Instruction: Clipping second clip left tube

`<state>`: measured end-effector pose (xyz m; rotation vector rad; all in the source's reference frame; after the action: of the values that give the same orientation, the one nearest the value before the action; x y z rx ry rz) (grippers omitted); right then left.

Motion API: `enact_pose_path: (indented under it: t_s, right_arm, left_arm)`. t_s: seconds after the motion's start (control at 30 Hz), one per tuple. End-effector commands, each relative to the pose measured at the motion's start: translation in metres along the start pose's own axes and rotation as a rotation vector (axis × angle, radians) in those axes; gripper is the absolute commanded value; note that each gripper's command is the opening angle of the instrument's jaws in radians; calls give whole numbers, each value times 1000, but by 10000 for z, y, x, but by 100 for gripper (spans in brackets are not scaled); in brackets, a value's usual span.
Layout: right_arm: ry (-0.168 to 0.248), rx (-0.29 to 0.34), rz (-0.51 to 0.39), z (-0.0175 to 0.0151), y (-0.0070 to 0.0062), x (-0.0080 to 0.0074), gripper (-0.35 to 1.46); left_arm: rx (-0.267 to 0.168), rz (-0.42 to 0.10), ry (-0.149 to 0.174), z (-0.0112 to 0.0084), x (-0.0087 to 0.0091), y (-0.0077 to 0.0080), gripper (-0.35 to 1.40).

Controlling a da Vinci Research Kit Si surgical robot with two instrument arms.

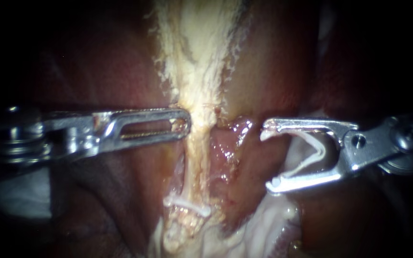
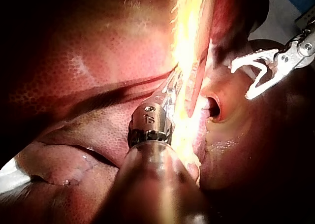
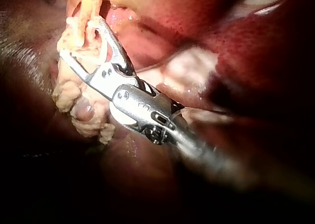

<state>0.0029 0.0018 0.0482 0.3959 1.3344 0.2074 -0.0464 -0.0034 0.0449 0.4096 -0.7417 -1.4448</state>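
So the right instrument [image 1: 268,155] is reaching in from the right with its end effector standing wide apart. It's carrying an open white V-shaped loaded clip [image 1: 311,152], one leg lying along each jaw, so both jaws are bearing on that clip. The tips are pointing at the left tube [image 1: 198,162] and hanging just beside it, with a strip of wet reddish tissue [image 1: 225,150] lying between them and the tube. In the endoscope view no part of the tube is sitting inside the V. In the right wrist view the jaws are overlapping the pale lumpy strand, but I honestly can't tell from there whether they're touching it. The left tube itself is running as a pale yellowish strand down the middle and widening into a ragged pale band further up. Lower down, a placed clip [image 1: 187,205] is sitting across it, white and closed. Above that, about level with the right instrument's upper jaw, the left instrument [image 1: 185,125] is reaching in from the left. Its windowed end effector is pressed together, with the tip clamping the edge of the tube. Dark red liver [image 1: 96,62] is lying on both sides.
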Motion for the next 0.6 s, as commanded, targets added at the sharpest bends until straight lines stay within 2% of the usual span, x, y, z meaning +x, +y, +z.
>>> enact_pose_path:
  t_s: [0.03, 0.2, 0.37, 0.6]
  right_arm:
    - [0, 0, 0, 0, 0, 0, 60]
    - [1, 3, 0, 2, -1, 1, 60]
    - [2, 5, -3, 5, -3, -1, 60]
    - [10, 14, -8, 17, -9, -7, 60]
  left_arm:
    - [-1, 0, 0, 0, 0, 0, -35]
    - [0, -2, 4, -13, -1, -5, -35]
    - [-2, -7, 8, -43, -6, -15, -35]
    - [-13, -12, -9, -82, -14, -15, -35]
